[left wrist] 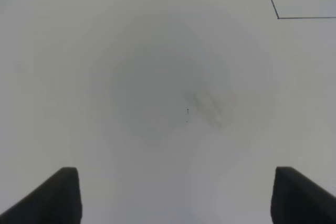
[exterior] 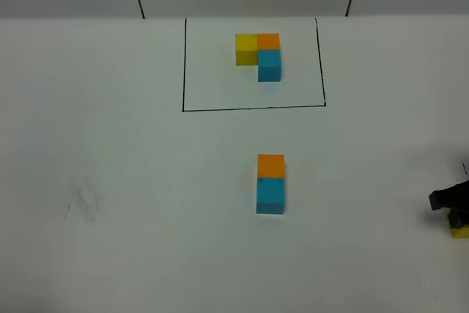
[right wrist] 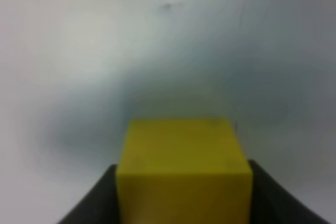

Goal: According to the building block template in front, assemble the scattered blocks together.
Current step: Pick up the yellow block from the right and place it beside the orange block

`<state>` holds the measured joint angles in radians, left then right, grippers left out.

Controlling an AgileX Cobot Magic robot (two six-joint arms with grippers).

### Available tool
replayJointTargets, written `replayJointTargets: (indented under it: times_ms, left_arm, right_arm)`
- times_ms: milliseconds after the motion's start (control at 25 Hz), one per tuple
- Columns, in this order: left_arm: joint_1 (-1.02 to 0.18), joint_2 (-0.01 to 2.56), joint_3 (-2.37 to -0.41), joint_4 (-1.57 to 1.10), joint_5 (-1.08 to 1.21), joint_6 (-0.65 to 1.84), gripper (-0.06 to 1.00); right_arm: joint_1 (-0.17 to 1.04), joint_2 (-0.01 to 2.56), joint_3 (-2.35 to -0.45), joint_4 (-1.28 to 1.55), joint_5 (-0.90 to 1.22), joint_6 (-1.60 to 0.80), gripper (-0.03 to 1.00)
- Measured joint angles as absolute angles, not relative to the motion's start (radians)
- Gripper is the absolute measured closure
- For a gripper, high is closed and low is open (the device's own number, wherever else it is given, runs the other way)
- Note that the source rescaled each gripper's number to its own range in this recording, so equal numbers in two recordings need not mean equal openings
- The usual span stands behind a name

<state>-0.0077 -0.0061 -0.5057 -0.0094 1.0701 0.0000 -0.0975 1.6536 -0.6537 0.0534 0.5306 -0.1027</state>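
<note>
The right fingers [right wrist: 184, 203] grip the yellow cube [right wrist: 182, 169] at the far right edge of the worktop [exterior: 110, 181]. The orange cube [exterior: 271, 165] and blue cube [exterior: 270, 196] sit touching in the middle, well to the left of it. The yellow cube must go left of orange, like the template [exterior: 258, 55]. The left fingers [left wrist: 176, 195] are spread, holding nothing. No writing shows.

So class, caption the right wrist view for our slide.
Right gripper shut on the yellow cube above the white table.
</note>
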Motion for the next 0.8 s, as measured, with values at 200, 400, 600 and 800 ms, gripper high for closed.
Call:
replayJointTargets:
  times_ms: [200, 400, 600, 800]
  left_arm:
    - [-0.008, -0.006, -0.506, -0.009, 1.07, 0.0, 0.38]
    - [-0.008, -0.006, -0.506, -0.009, 1.07, 0.0, 0.38]
    - [-0.008, -0.006, -0.506, -0.009, 1.07, 0.0, 0.38]
    - [-0.008, -0.006, -0.506, -0.009, 1.07, 0.0, 0.38]
  right_arm:
    - [-0.054, 1.615, -0.683, 0.023, 0.603, -0.144, 0.7]
    - [0.129, 1.539, -0.847, -0.038, 0.728, -0.363, 0.7]
    - [0.366, 1.603, -1.085, -0.062, 0.844, -0.627, 0.7]
    - [0.526, 1.793, -1.362, -0.062, 0.994, -0.662, 0.7]
